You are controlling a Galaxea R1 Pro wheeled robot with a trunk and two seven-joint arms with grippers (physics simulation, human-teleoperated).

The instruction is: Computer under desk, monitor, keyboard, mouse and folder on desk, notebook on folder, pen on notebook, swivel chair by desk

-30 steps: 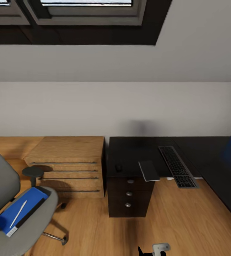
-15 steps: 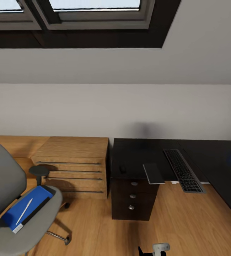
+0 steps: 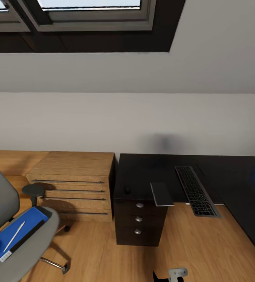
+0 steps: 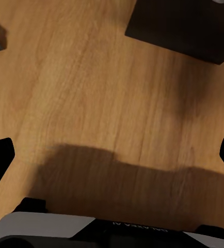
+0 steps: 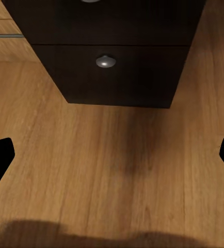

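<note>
On the black worktop we are logging: keyboard, grey notebook overhanging the front edge beside it, and mouse near the left corner. On the chair, well apart at left, we are listing the blue folder with a pen lying on it. Both end effectors are hanging released over floor, fingers spread wide.

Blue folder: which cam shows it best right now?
Head view. The blue folder lies flat on the swivel chair seat, a white pen on top, its near end fully inside the frame. Both wrist views look at wood floor and the dark drawer unit instead.
</note>
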